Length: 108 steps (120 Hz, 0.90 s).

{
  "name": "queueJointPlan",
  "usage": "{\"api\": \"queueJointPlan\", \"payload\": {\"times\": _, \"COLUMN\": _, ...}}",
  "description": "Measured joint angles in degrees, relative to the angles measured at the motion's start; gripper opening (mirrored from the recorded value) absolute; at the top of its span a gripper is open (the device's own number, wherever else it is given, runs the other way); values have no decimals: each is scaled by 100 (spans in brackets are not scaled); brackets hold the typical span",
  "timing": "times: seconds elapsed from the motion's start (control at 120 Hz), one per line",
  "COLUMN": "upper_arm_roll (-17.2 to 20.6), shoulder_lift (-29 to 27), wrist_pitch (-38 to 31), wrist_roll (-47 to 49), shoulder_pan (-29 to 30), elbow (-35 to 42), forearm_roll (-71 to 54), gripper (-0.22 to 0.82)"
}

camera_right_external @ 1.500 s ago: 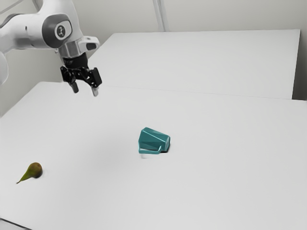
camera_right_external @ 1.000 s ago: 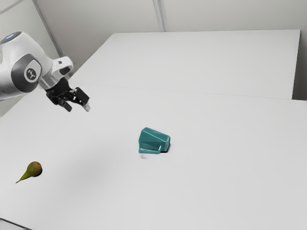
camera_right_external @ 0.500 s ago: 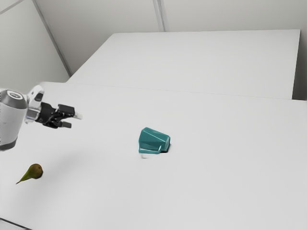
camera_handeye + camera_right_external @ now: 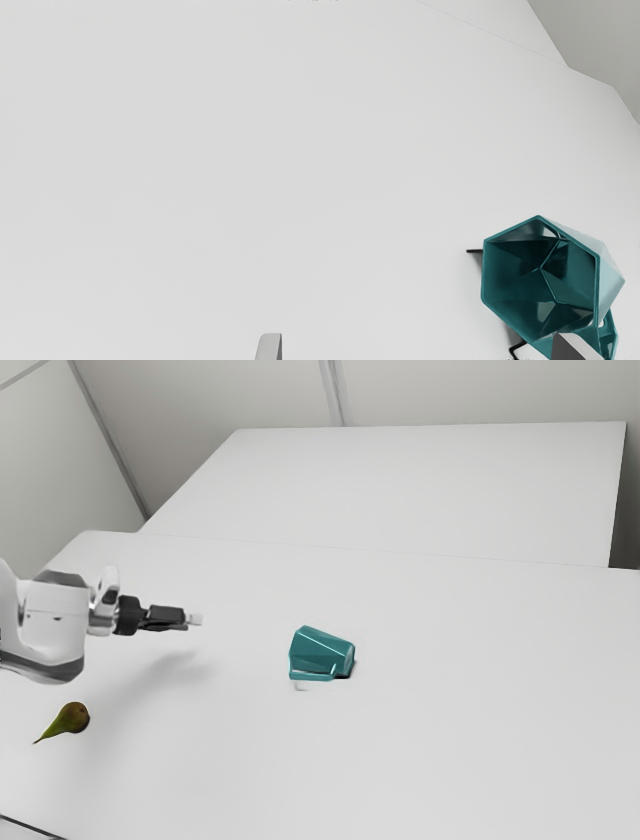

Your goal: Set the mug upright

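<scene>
At the far left of the exterior view the white arm [image 4: 50, 628] reaches in low over the table [image 4: 450, 760], and the pear [image 4: 70, 718] lies on the side of it nearer that camera. The pear has no part in this job, but if the arm's bulky link dips while the hand lines up, I'd worry about it getting nudged. Next along comes the gripper [image 4: 196, 620], pointing almost level toward the exterior view's right. Its fingers [image 4: 270, 347] stand wide apart with nothing between them, so it's open and empty. Held that flat, it could scrape the tabletop if it goes much lower before reaching forward. Further right, beyond a stretch of bare table, the teal mug [image 4: 322, 653] lies on its side, mouth toward the gripper, handle [image 4: 314, 678] on the side nearer the exterior camera. From the wrist it sits well off the middle, over in line with one finger. Driven straight ahead from there, that finger would likely butt the rim [image 4: 483, 270] or snag the handle and shove the mug away or roll it, so the hand ought to shift sideways first. Even a decent pinch might slip on those slanted facets, and letting go before the base is flat could tip it over again.
</scene>
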<state>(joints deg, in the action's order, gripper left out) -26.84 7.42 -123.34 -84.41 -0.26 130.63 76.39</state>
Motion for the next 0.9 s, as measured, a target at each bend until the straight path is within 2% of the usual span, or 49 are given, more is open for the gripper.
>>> {"api": "queueJointPlan", "payload": {"times": 0.233, "upper_arm_roll": 299, "shoulder_lift": 117, "wrist_pitch": 133, "wrist_roll": -1140, "shoulder_pan": -30, "elbow": 46, "forearm_roll": 444, "gripper": 58}}
{"api": "queueJointPlan", "payload": {"times": 0.4, "upper_arm_roll": 535, "shoulder_lift": -107, "wrist_pitch": -19, "wrist_roll": -1722, "shoulder_pan": -46, "elbow": 447, "forearm_roll": 636, "gripper": 58}}
{"api": "queueJointPlan", "payload": {"times": 0.742, "upper_arm_roll": 819, "shoulder_lift": 157, "wrist_pitch": -322, "wrist_roll": -2502, "shoulder_pan": -348, "elbow": 371, "forearm_roll": 1121, "gripper": 58}}
{"api": "queueJointPlan", "payload": {"times": 0.9, "upper_arm_roll": 1174, "shoulder_lift": 18, "wrist_pitch": -528, "wrist_roll": -2719, "shoulder_pan": -410, "elbow": 384, "forearm_roll": 1415, "gripper": 58}}
